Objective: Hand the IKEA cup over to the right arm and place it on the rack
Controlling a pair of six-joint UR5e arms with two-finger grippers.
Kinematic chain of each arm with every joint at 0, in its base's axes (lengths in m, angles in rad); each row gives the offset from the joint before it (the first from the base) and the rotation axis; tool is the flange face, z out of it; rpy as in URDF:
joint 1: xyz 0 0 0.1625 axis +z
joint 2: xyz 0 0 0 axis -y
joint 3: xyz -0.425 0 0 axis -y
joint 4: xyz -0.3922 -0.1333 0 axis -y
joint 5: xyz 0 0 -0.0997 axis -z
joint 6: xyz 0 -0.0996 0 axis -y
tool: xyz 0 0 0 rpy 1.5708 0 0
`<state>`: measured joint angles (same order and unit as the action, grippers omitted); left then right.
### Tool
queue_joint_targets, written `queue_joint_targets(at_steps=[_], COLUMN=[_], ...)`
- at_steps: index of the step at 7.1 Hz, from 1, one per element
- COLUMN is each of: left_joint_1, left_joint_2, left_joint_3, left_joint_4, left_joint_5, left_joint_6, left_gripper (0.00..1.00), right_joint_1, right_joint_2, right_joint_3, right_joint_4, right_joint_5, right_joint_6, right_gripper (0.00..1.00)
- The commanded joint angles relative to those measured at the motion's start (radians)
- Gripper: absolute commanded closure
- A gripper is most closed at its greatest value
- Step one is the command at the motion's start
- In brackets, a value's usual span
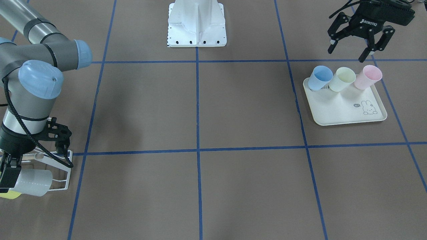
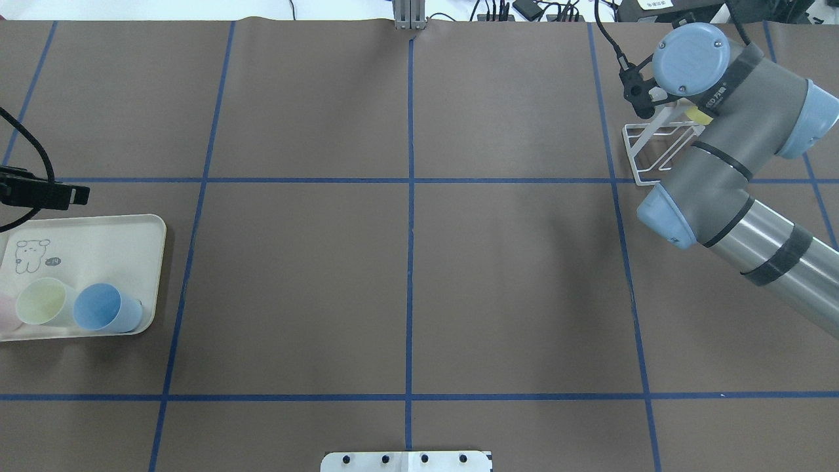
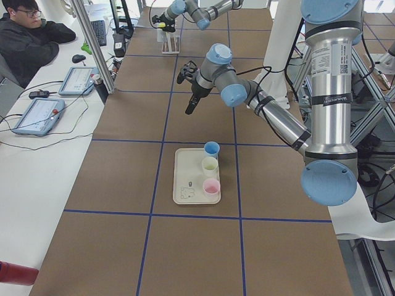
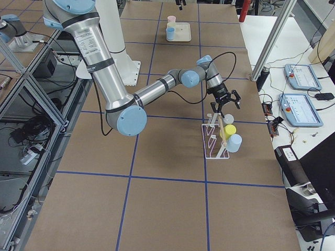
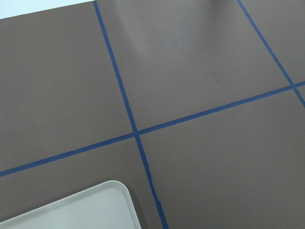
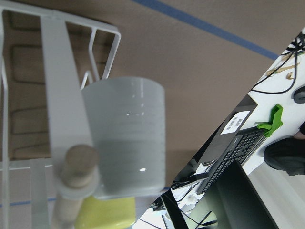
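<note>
At the far right of the counter [image 2: 406, 295], seen from overhead, we find the white wire rack [image 1: 65, 176] standing on its brown surface. The white cup [image 1: 33, 182] lies on its side on one of the rack's prongs, with a yellow cup [image 1: 10, 195] just beside it on the same rack. In the right wrist view the white cup fills the middle, next to the rack's wooden rod [image 6: 78, 167].

The right arm [image 1: 36, 86] bends over this corner, and its wrist covers much of the rack from above and from the front. The right tool [image 4: 224, 103] hangs just above the rack with its fingers spread apart, holding nothing and clear of both cups.

Well apart, on the left side, a cream tray [image 1: 337, 111] with a rabbit drawing carries three upright cups in a row: a blue cup [image 1: 320, 77], a pale yellow cup [image 1: 343, 79] and a pink cup [image 1: 367, 76]. The left tool [image 1: 347, 53] hovers beside them, fingers apart, empty.

Blue tape lines [image 1: 197, 100] divide the counter into squares. A seated person [image 3: 31, 37] is at a side desk with two tablets [image 3: 40, 114].
</note>
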<state>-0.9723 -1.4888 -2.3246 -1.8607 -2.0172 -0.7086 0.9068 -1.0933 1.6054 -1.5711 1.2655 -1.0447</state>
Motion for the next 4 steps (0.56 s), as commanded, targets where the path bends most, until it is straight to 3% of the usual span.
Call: queue_joint_targets(at_steps=[1, 4], left_joint_1=[0.001, 0.007], left_joint_2=[-0.001, 0.001], left_joint_3=[0.004, 0.031], left_joint_4=[-0.002, -0.002], left_joint_5=[0.000, 0.009], left_joint_6=[-0.005, -0.003], left_gripper=[0.00, 0.00], right_joint_1=[0.009, -0.017], right_joint_2=[0.088, 0.102], right_joint_3=[0.022, 0.181], right_joint_4=[-0.001, 0.000], right_joint_5=[0.125, 0.357], right_joint_6=[0.085, 0.526], right_gripper=[0.01, 0.01])
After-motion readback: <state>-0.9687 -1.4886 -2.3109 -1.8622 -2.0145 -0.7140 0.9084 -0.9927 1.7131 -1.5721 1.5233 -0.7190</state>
